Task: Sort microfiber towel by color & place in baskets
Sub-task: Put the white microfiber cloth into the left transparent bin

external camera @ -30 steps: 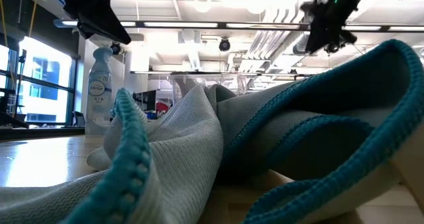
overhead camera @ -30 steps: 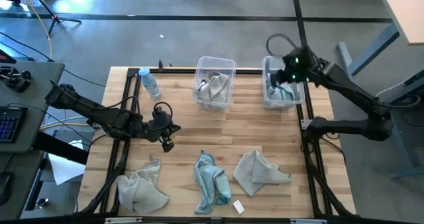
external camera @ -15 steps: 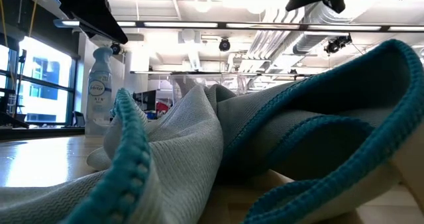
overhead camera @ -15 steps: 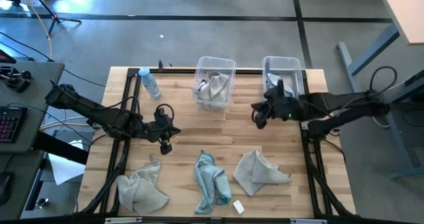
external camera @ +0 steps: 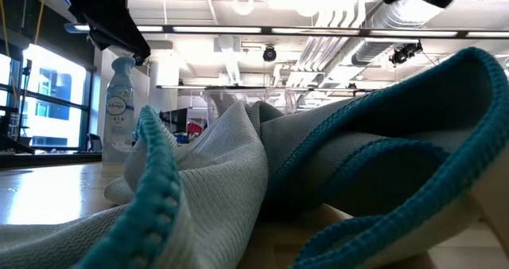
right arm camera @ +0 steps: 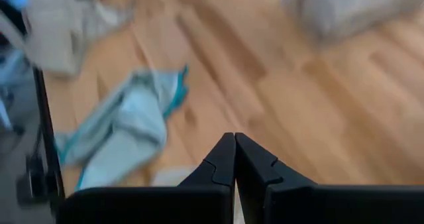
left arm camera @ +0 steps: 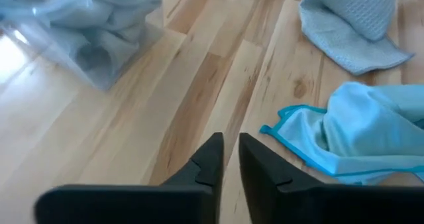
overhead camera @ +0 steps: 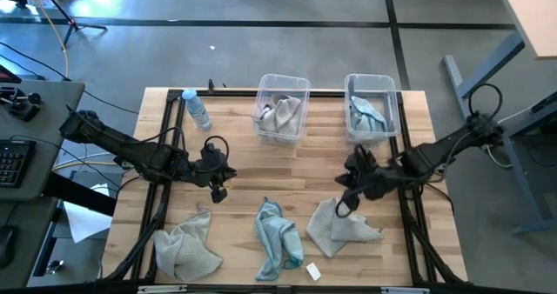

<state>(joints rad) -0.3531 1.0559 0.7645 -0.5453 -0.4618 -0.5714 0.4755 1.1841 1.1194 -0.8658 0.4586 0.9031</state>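
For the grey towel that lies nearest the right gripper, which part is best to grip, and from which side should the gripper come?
Probably the raised fold near the middle of the grey towel, approached from straight above. It lies crumpled on the table with ridges standing up, while its edges lie flat against the wood. The right gripper hovers at its upper edge with fingers shut, so it must open first.

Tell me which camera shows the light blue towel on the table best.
The high view: the light blue towel lies whole, crumpled at the table's front edge between two grey ones. The low view shows only close-up folds; the left wrist view cuts off part of it; the right wrist view shows it blurred.
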